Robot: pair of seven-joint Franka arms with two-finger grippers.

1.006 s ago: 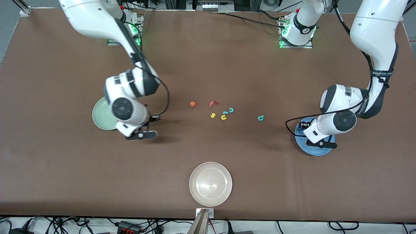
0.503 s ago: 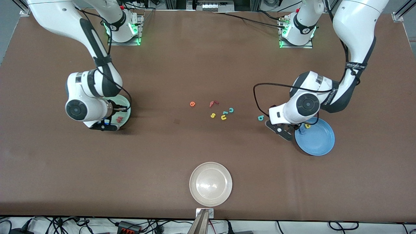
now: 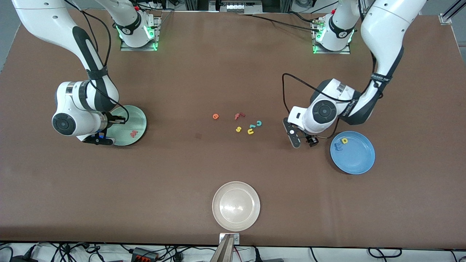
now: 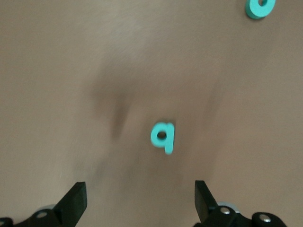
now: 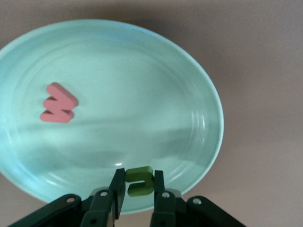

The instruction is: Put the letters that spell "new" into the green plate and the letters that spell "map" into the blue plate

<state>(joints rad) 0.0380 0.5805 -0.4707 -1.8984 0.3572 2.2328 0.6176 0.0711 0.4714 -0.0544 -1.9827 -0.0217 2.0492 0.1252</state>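
My right gripper (image 3: 115, 119) hangs over the green plate (image 3: 140, 118), shut on the dark green n (image 5: 139, 181), which hovers above the plate's rim (image 5: 203, 118). The red-pink w (image 3: 134, 134) lies flat in that plate, also seen as the w (image 5: 58, 109). The orange e (image 3: 215, 116) rests on the table mid-way. The blue plate (image 3: 358, 158) holds the blue m (image 3: 338, 146) and yellow a (image 3: 344, 140). My left gripper (image 3: 301, 140) is open just above the table beside the blue plate, and the teal p (image 4: 163, 136) lies ahead of its fingers (image 4: 75, 201); the hand hides it in the front view.
A loose cluster lies mid-table: red f (image 3: 238, 116), yellow s (image 3: 238, 129), yellow u (image 3: 250, 131), teal c (image 3: 259, 123). Another teal letter (image 4: 259, 7) shows at the left wrist view's edge. A cream-white plate (image 3: 236, 206) sits nearest the front camera.
The right arm carried the n from the bare table to over the green plate. The left gripper opened over the blue plate, then moved off it to above the teal p.
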